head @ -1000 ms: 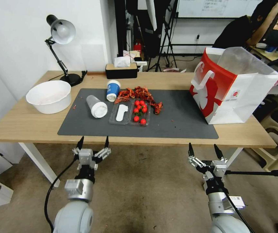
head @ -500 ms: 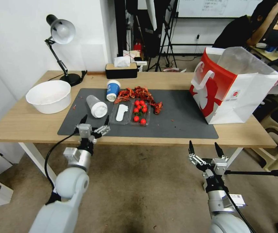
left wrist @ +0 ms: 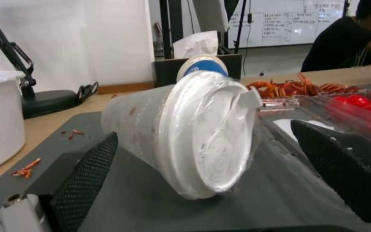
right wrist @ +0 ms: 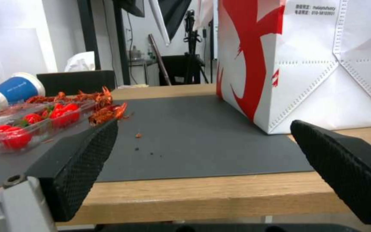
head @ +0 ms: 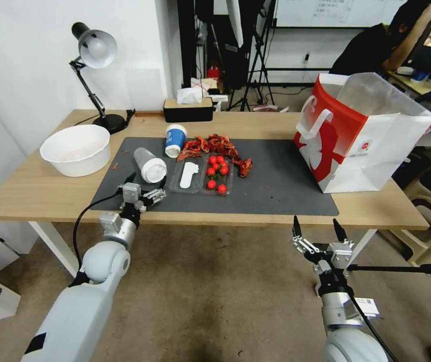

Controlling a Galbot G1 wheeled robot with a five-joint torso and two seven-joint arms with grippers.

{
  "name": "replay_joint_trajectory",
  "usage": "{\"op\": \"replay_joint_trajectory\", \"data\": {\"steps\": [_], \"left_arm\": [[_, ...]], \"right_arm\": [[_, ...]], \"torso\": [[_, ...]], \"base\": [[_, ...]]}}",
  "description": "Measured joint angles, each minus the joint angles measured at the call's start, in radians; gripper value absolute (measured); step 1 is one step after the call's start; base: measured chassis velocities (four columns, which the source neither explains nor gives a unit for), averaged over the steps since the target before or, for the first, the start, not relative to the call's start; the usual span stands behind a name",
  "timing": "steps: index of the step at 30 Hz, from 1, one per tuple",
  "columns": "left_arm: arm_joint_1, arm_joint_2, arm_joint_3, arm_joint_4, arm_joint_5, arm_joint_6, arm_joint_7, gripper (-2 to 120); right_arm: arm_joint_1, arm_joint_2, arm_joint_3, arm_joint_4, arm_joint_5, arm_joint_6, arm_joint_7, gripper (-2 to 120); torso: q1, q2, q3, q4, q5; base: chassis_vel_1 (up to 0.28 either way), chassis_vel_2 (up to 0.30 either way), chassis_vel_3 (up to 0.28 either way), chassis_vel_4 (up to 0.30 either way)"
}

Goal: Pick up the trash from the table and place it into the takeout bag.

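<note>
Left wrist view: clear white-lidded cup (left wrist: 185, 135) on its side, lid toward camera.

My arms are pale grey, rounded shells with silver wrist blocks — black cable looping off the left arm (head: 82, 221), black cross-hatched fingers (left wrist: 82, 180).

The left arm extends forward and up, its wrist nearly level. The left gripper (head: 145, 182) points ahead with both fingers spread wide. The right arm stands low and near vertical. The right gripper (head: 315, 229) points ahead, its black fingers (right wrist: 80, 161) spread apart, holding nothing.
</note>
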Motion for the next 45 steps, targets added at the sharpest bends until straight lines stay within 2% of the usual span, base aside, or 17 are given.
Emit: {"op": "replay_joint_trajectory", "data": {"steps": [6, 10, 13, 17, 21, 25, 27, 29, 31, 36, 45], "left_arm": [[-0.019, 0.011, 0.010, 0.021, -0.003, -0.002, 0.003, 100], [-0.030, 0.020, 0.015, 0.030, -0.006, -0.006, 0.011, 91], [-0.034, 0.033, 0.019, 0.034, -0.010, -0.012, 0.028, 77], [-0.036, 0.043, 0.024, 0.038, -0.018, -0.019, 0.044, 69], [-0.041, 0.066, 0.025, 0.046, -0.030, -0.030, 0.074, 47], [-0.041, 0.072, 0.025, 0.046, -0.032, -0.032, 0.078, 39], [-0.041, 0.076, 0.024, 0.046, -0.034, -0.033, 0.080, 28], [-0.041, 0.076, 0.024, 0.046, -0.035, -0.034, 0.082, 25], [-0.038, 0.077, 0.023, 0.046, -0.035, -0.038, 0.086, 16], [-0.035, 0.077, 0.022, 0.048, -0.035, -0.044, 0.091, 11], [-0.032, 0.077, 0.021, 0.046, -0.035, -0.060, 0.109, 11]], "right_arm": [[0.004, 0.000, 0.000, -0.004, 0.000, 0.000, 0.001, 100], [0.006, 0.001, 0.000, -0.008, 0.000, 0.000, 0.002, 100], [0.007, 0.002, -0.001, -0.010, 0.000, 0.000, 0.002, 100], [0.006, 0.003, -0.001, -0.010, 0.000, 0.000, 0.003, 100], [0.004, 0.005, -0.001, -0.010, 0.000, 0.000, 0.005, 100], [0.004, 0.006, -0.001, -0.010, 0.000, 0.000, 0.005, 100], [0.003, 0.008, -0.002, -0.010, 0.000, 0.000, 0.005, 100], [0.004, 0.008, -0.002, -0.010, 0.000, 0.000, 0.005, 100], [0.004, 0.010, -0.003, -0.009, -0.001, 0.000, 0.006, 100], [0.003, 0.010, -0.003, -0.008, -0.002, -0.001, 0.006, 100], [-0.002, 0.010, -0.004, -0.004, -0.003, -0.001, 0.006, 100]], "torso": [[0.000, 0.000, 0.000, 0.0000, 0.0000], [0.000, 0.000, 0.000, 0.0001, 0.0001], [0.000, 0.000, 0.000, 0.0001, 0.0001], [0.000, 0.000, 0.000, 0.0001, 0.0000], [0.000, 0.000, 0.000, 0.0001, 0.0000], [0.000, 0.000, 0.000, 0.0001, 0.0000], [0.000, 0.000, 0.000, 0.0001, 0.0000], [0.000, 0.000, 0.000, 0.0001, 0.0000], [0.000, 0.000, 0.000, 0.0000, 0.0000], [0.000, 0.000, 0.000, 0.0001, 0.0000], [0.000, 0.000, 0.000, 0.0001, 0.0000]], "base": [[0.000, 0.000, 0.000, 0.000], [0.000, 0.000, 0.000, 0.000], [0.000, 0.000, 0.000, 0.000], [0.000, 0.000, 0.000, 0.000], [0.000, 0.000, 0.000, 0.000], [0.000, 0.000, 0.000, 0.000], [0.000, 0.000, 0.000, 0.000], [0.000, 0.000, 0.000, 0.000], [0.000, 0.000, 0.000, 0.000], [0.000, 0.000, 0.000, 0.000], [0.000, 0.000, 0.000, 0.000]]}}
